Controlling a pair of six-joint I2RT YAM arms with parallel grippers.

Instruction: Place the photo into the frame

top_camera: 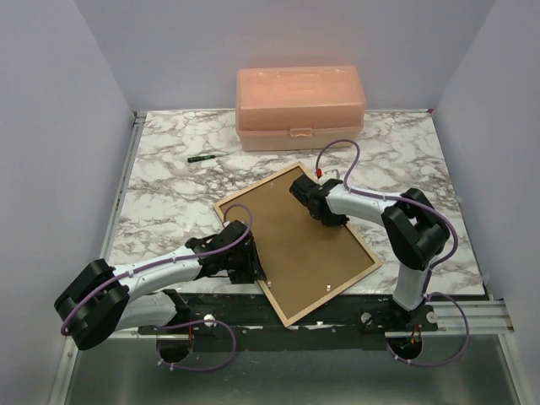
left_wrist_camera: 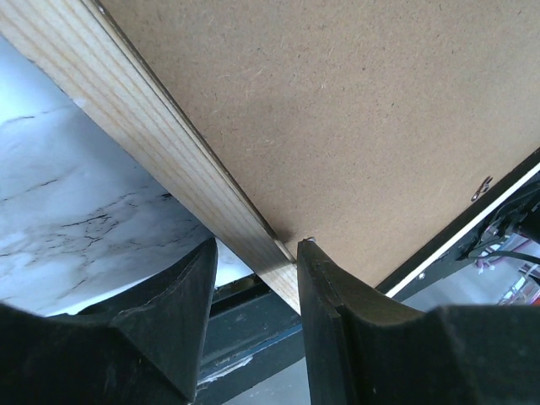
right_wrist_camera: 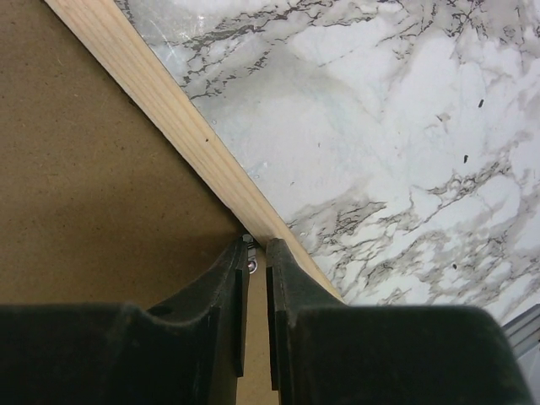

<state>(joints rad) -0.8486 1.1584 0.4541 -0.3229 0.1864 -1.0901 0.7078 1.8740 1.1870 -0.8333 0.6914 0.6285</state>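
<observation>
Marble surface stops short of the lower corner of the frame, so the left tool, apart astride its rail, or the right tool, pinching a metal tab, might tip it off.

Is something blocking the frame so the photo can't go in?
Yes. The brown backing panel fills the back of the face-down frame, covering the opening. No photo is in view.
</observation>
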